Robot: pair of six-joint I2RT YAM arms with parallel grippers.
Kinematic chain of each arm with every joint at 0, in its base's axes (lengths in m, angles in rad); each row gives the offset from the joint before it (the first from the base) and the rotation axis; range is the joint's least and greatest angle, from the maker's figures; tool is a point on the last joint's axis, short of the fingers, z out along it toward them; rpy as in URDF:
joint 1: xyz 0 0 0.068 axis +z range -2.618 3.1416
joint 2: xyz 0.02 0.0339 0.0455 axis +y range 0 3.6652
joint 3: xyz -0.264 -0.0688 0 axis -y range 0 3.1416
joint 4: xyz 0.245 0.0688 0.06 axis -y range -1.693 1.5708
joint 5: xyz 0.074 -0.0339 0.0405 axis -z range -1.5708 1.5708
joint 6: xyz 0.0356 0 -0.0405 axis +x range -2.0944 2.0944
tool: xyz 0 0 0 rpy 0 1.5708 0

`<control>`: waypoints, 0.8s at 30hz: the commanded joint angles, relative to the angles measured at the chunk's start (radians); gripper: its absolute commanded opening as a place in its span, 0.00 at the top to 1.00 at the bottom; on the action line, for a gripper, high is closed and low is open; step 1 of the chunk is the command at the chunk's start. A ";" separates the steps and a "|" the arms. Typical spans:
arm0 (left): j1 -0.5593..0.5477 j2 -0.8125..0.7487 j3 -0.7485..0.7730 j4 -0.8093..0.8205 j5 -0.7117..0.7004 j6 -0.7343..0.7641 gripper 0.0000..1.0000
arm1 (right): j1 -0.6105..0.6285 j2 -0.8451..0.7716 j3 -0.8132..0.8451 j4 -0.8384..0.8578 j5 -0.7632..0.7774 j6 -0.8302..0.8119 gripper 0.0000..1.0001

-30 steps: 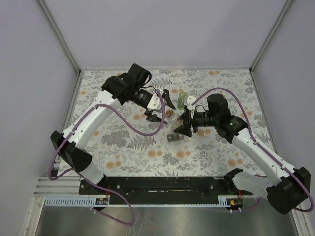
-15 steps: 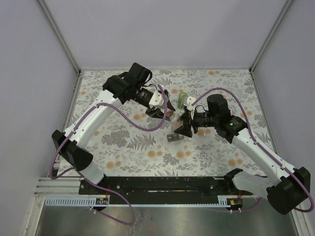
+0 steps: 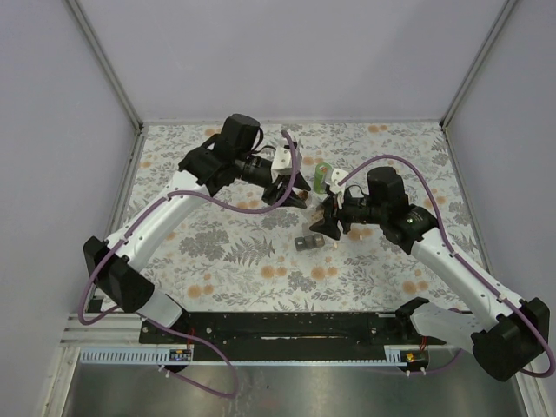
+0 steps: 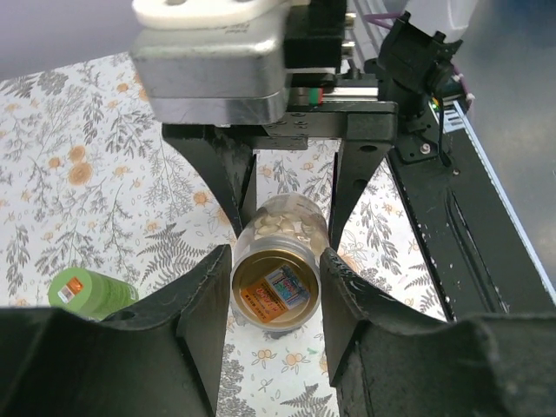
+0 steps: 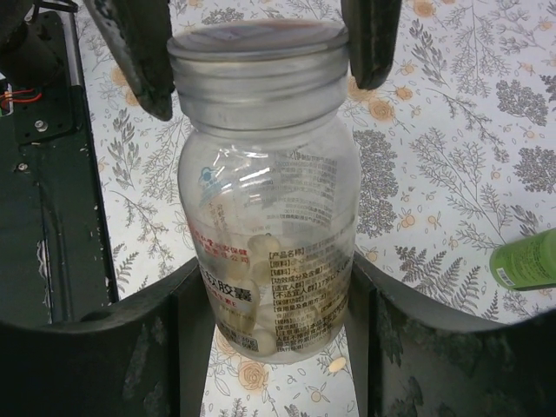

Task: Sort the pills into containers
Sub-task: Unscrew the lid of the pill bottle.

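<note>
The R tool (image 5: 274,291) is closed on the body of the clear pill bottle (image 5: 269,200), which sits between its two fingers, above the counter (image 3: 217,252), w/ pale pills inside. The L tool (image 4: 276,280) is closed on the cap (image 5: 258,52) of the same bottle, one finger at each side, so the bottle is held between both tools, approx. over the middle of the counter. A green bottle (image 5: 526,261) lies on the counter nearby, apart from both tools
</note>
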 commanded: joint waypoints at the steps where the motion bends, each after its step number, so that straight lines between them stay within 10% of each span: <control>1: -0.014 -0.056 -0.053 0.182 -0.095 -0.268 0.95 | -0.002 -0.039 0.019 0.099 0.048 0.011 0.99; 24: -0.043 -0.036 0.017 0.182 -0.537 -0.879 1.00 | -0.002 -0.042 0.010 0.133 0.160 0.011 0.99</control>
